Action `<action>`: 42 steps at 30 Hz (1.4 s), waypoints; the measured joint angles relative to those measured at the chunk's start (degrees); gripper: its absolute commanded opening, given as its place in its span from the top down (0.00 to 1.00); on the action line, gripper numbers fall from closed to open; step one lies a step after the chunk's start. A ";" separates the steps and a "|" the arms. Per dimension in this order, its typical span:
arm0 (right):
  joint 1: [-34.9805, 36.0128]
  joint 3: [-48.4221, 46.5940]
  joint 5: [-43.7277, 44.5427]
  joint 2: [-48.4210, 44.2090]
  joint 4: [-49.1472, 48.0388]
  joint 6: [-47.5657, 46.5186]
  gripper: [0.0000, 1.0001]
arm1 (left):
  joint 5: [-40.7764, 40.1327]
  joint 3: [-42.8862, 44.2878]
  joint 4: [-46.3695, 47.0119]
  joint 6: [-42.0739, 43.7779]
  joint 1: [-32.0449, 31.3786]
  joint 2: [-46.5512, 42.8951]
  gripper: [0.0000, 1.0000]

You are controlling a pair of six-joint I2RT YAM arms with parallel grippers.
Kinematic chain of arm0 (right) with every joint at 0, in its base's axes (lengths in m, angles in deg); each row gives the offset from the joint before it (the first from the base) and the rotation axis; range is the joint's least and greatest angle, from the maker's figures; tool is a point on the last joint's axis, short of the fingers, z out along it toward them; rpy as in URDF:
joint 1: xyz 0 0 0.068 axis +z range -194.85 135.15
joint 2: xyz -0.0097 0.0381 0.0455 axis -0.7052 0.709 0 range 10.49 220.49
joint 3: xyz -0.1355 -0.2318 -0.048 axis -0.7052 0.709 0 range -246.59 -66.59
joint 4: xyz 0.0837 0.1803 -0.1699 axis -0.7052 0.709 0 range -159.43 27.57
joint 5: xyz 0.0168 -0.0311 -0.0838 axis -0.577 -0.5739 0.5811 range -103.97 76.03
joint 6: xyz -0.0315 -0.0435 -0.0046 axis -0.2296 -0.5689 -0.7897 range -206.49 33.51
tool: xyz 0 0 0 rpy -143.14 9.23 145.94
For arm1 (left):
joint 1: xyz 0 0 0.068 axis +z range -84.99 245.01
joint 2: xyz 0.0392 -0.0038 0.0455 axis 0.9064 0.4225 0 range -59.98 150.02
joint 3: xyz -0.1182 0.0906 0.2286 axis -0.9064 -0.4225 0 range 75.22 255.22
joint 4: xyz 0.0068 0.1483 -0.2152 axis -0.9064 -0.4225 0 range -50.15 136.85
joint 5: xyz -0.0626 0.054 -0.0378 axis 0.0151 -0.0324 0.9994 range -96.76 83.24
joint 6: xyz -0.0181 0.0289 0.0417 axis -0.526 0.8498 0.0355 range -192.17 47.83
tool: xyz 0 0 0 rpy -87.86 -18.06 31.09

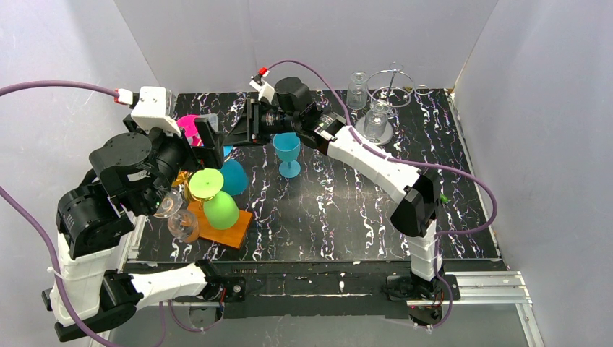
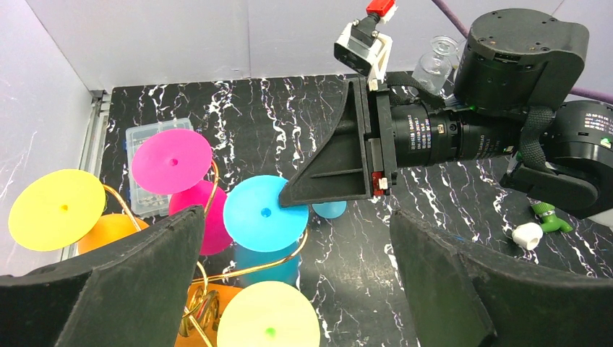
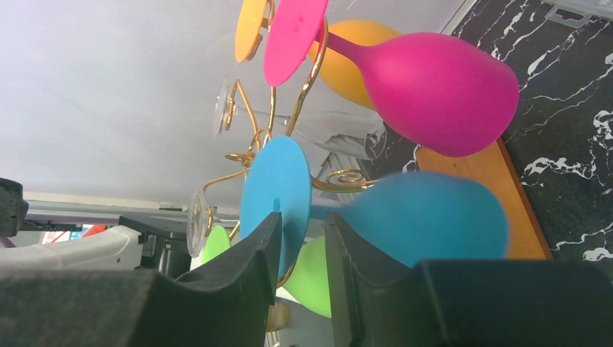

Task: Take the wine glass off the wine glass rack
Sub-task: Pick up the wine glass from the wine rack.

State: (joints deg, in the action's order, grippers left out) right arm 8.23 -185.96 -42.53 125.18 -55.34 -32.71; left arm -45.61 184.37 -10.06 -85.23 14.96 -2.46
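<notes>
A gold wire rack (image 1: 189,189) on an orange wooden base holds several glasses upside down by their feet. The blue wine glass (image 1: 235,177) hangs on its near right arm; its round foot (image 2: 256,224) rests on the wire. My right gripper (image 1: 230,142) reaches across to it. In the right wrist view the right gripper (image 3: 303,224) stands narrowly open astride the rim of the blue foot (image 3: 278,181), with the bowl (image 3: 434,217) to the right. My left gripper (image 2: 300,289) is wide open and empty above the rack, and also shows in the top view (image 1: 201,153).
Pink (image 2: 172,160), yellow (image 2: 56,210) and green (image 2: 269,318) glasses also hang on the rack. A blue goblet (image 1: 287,153) stands on the table beside the right arm. Clear glasses (image 1: 376,119) and a wire stand (image 1: 391,81) are at the back right. A clear plastic box (image 2: 144,137) lies behind the rack.
</notes>
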 measured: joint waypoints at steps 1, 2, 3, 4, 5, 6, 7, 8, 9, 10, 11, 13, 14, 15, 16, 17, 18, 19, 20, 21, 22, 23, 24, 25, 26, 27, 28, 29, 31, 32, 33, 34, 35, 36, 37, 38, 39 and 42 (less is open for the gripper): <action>0.07 -0.13 0.09 0.00 0.02 0.00 0.67 | -0.02 0.00 0.00 0.00 0.00 0.00 0.01; 0.11 -0.22 0.11 0.02 0.04 0.04 0.68 | -0.07 0.00 0.00 0.00 0.00 0.00 0.01; 0.15 -0.22 0.11 0.00 0.02 0.02 0.69 | -0.09 -0.02 0.00 0.00 0.00 0.00 0.01; 0.20 -0.22 0.20 0.00 0.02 0.04 0.70 | -0.13 -0.04 -0.02 0.00 0.00 0.00 0.01; 0.20 -0.22 0.35 0.00 0.02 0.04 0.71 | -0.15 -0.04 0.00 0.00 0.00 0.00 0.01; 0.20 -0.22 0.39 0.00 0.04 0.09 0.73 | -0.17 -0.04 0.00 0.00 0.00 0.00 0.01; 0.20 -0.22 0.55 0.00 0.04 0.07 0.74 | -0.17 -0.04 -0.02 -0.02 0.00 0.00 0.01; 0.20 -0.22 0.76 -0.02 0.02 0.04 0.75 | -0.17 -0.04 0.00 -0.02 0.00 0.00 0.01; 0.20 -0.22 0.94 -0.11 0.04 0.09 0.75 | -0.17 -0.04 0.00 -0.02 0.00 0.00 0.01; 0.20 -0.22 1.16 -0.15 0.04 0.07 0.76 | -0.17 -0.04 0.00 -0.02 0.00 0.00 0.01; 0.20 -0.22 1.42 -0.28 0.13 0.04 0.77 | -0.17 -0.04 0.00 -0.02 0.00 0.00 0.01; 0.20 -0.22 1.86 -0.57 0.44 0.00 0.77 | -0.17 -0.04 0.00 -0.04 0.00 0.00 0.01; 0.20 -0.22 2.21 -0.72 0.72 -0.04 0.77 | -0.17 -0.04 0.00 -0.04 0.00 0.00 0.01; 0.20 -0.22 2.58 -0.94 0.96 -0.11 0.78 | -0.17 -0.04 0.00 -0.04 0.00 0.00 0.01; 0.20 -0.22 2.95 -1.14 1.18 -0.20 0.78 | -0.17 -0.04 0.00 -0.04 0.00 0.00 0.01; 0.20 -0.22 3.21 -1.38 1.49 -0.28 0.78 | -0.17 -0.04 -0.02 -0.04 0.00 0.00 0.01; 0.20 -0.22 3.54 -1.62 1.81 -0.42 0.78 | -0.17 -0.04 0.00 -0.07 0.00 0.00 0.01; 0.20 -0.22 3.82 -1.84 2.23 -0.61 0.79 | -0.17 -0.04 0.00 -0.09 0.00 0.00 0.01; 0.20 -0.22 4.04 -2.03 2.47 -0.72 0.80 | -0.17 -0.04 -0.02 -0.11 0.00 0.00 0.00; 0.20 -0.22 4.22 -2.21 2.67 -0.87 0.82 | -0.17 -0.04 0.00 -0.17 0.00 0.00 0.01; 0.20 -0.20 4.31 -2.43 2.84 -1.01 0.83 | -0.17 -0.04 0.00 -0.24 0.00 0.00 0.01; 0.20 -0.20 4.42 -2.64 2.97 -1.09 0.84 | -0.17 -0.04 -0.02 -0.28 0.00 0.00 0.01; 0.20 -0.17 4.44 -2.89 2.99 -1.18 0.85 | -0.17 -0.04 0.00 -0.33 0.00 0.00 0.01; 0.20 -0.11 4.44 -3.13 2.97 -1.22 0.88 | -0.17 -0.04 0.00 -0.44 0.00 0.00 0.01; 0.20 0.09 4.42 -3.52 2.97 -1.18 0.89 | -0.17 -0.04 0.00 -0.48 0.00 0.00 0.01; 0.22 0.24 4.37 -3.85 2.97 -1.14 0.90 | -0.15 -0.04 0.00 -0.52 0.00 0.00 0.01; 0.22 0.35 4.17 -4.15 2.91 -1.03 0.91 | -0.17 -0.04 0.00 -0.57 0.00 0.00 0.01; 0.26 0.59 4.07 -4.48 2.86 -0.98 0.91 | -0.17 -0.07 0.00 -0.61 0.00 0.00 0.01; 0.26 1.33 3.74 -5.18 2.71 -0.68 0.93 | -0.17 -0.11 0.02 -0.66 0.00 0.02 0.01; 0.24 1.77 3.50 -5.51 2.36 -0.31 0.94 | -0.17 -0.17 0.04 -0.68 0.00 0.02 0.01; 0.24 2.05 3.28 -5.70 2.21 -0.02 0.95 | -0.17 -0.26 0.09 -0.68 0.00 0.02 0.01; 0.24 2.49 2.91 -5.92 1.81 0.42 0.96 | -0.17 -0.37 0.09 -0.70 0.00 0.00 0.01; 0.22 2.97 2.64 -6.10 1.18 0.96 0.97 | -0.17 -0.46 0.09 -0.72 0.00 0.02 0.01; 0.20 3.76 2.21 -6.36 0.39 1.73 0.98 | -0.15 -0.50 0.09 -0.79 0.00 0.04 0.01; 0.20 4.44 1.77 -6.54 -0.24 2.40 0.98 | -0.15 -0.57 0.11 -0.90 0.00 0.07 0.01; 0.20 5.09 1.36 -6.67 -0.79 3.17 0.99 | -0.15 -0.59 0.09 -0.96 0.00 0.07 0.01; 0.20 5.42 1.07 -6.67 -1.09 3.67 0.99 | -0.17 -0.63 0.11 -1.05 0.00 0.07 0.01; 0.20 6.01 0.48 -6.67 -1.44 5.42 0.99 | -0.17 -0.68 0.11 -1.20 0.00 0.04 0.01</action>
State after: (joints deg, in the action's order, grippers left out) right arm 8.43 -179.95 -42.04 118.51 -56.78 -27.29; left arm -45.78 183.69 -9.95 -86.43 14.96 -2.42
